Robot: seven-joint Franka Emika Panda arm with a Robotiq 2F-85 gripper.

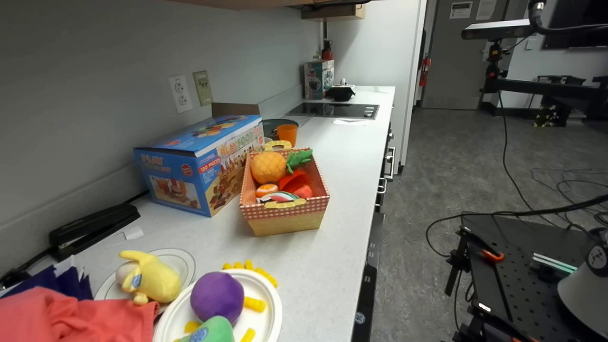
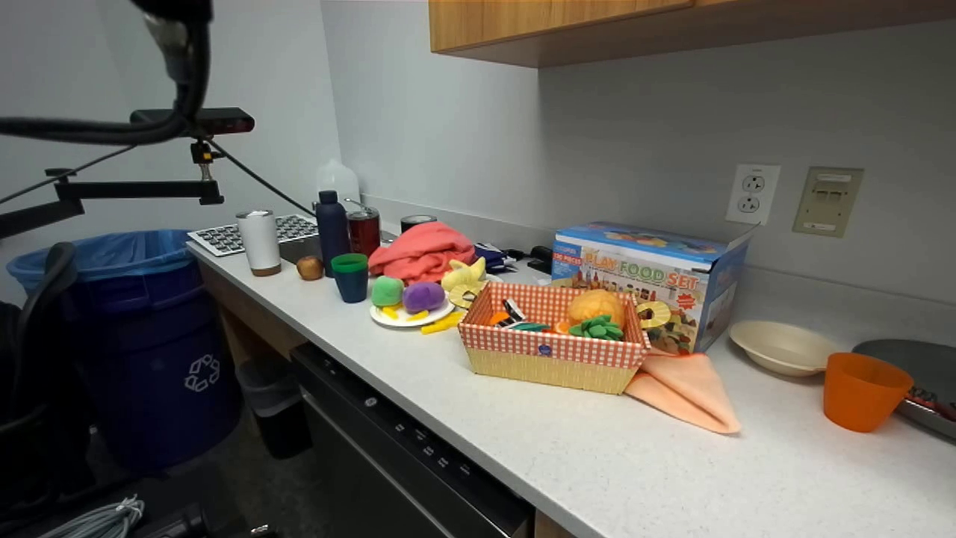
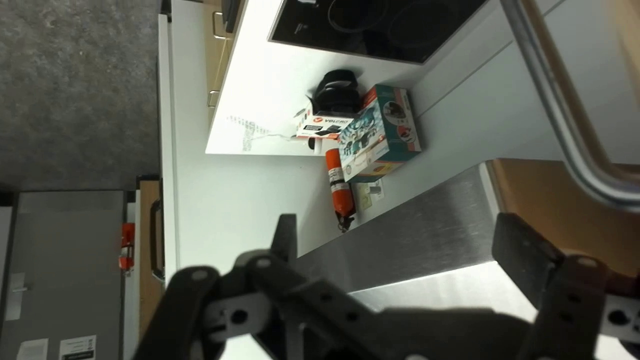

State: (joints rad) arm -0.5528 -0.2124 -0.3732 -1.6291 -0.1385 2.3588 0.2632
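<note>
My gripper [image 3: 400, 240] is open, with nothing between its fingers in the wrist view. Behind the fingers is a grey metal hood-like panel [image 3: 410, 245]; I cannot tell how near. A red fire extinguisher [image 3: 340, 187] and a teal box [image 3: 377, 137] show beyond. The fingers cannot be made out in the exterior views. A checked basket [image 1: 287, 223] [image 2: 553, 366] holds a plush pineapple [image 1: 268, 167] [image 2: 595, 307] and other play food. A white plate [image 1: 274, 311] [image 2: 403, 322] bears a purple plush [image 1: 217, 295] [image 2: 423, 297] and a green plush [image 1: 211, 331] [image 2: 387, 291].
A blue play-food box [image 1: 175, 161] [image 2: 642, 269] stands by the wall beside the basket. An orange cup [image 1: 287, 135] [image 2: 863, 392], beige bowl [image 2: 784, 347] and peach cloth [image 2: 687, 392] lie nearby. A coral cloth [image 1: 71, 318] and cooktop [image 3: 370, 25] are on the counter. A metal bar [image 3: 555, 95] crosses the wrist view.
</note>
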